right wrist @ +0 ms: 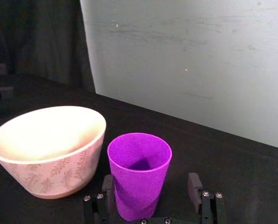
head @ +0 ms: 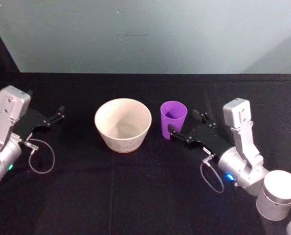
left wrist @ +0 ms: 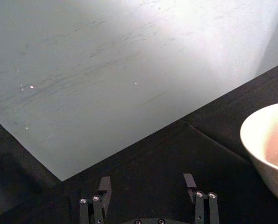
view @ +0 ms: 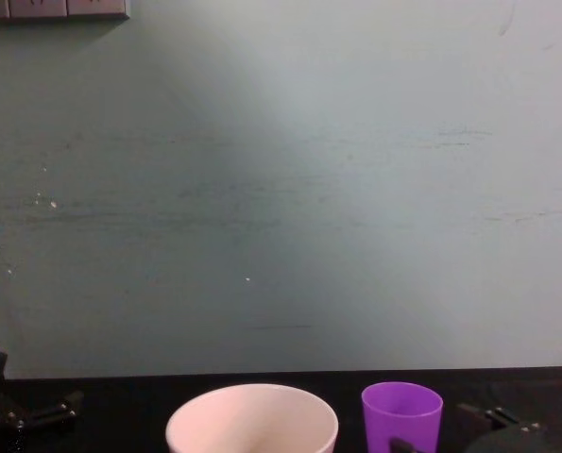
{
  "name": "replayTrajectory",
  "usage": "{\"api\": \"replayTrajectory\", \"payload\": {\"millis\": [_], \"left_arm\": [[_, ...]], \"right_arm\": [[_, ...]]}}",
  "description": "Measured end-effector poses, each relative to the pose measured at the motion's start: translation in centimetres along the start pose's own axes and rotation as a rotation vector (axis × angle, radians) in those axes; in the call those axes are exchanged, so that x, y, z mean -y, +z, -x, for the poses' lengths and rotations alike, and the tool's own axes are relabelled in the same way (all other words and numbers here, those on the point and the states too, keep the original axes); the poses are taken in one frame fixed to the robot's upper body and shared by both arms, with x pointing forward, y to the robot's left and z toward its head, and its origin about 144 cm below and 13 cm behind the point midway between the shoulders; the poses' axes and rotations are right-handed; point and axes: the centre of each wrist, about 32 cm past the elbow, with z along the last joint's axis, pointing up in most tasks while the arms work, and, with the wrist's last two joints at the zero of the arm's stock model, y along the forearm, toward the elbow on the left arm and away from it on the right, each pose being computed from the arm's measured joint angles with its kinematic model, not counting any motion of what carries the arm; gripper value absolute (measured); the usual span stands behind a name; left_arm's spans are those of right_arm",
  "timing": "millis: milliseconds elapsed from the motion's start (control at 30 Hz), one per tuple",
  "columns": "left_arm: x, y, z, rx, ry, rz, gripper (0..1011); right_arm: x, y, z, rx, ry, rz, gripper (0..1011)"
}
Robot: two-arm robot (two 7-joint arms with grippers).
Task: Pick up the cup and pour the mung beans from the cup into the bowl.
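Standing upright on the black table [head: 135, 196], the purple cup [head: 173, 117] sat just to the right of the cream bowl [head: 122, 139], not touching it. The right gripper [head: 183, 121] was spread wide around the cup's lower part, one finger close against its side, the other apart from it. The left gripper [head: 55, 116] rested well left of the bowl, its fingers also wide apart.

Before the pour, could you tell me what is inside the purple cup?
The cup shows a purple inner wall and a shadow; its bottom is hidden by the near wall, so its contents cannot be confirmed.
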Motion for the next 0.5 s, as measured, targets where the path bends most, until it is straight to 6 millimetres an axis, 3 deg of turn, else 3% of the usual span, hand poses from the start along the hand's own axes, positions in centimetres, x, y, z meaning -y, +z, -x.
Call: {"api": "replayTrajectory", "payload": {"millis": [500], "left_arm": [[0.0,0.0,0.0,0.000,0.000,0.000,1000]], "right_arm": [[-1.7,-0.1,0.5,-0.026,0.029,-0.004,1002]]}}
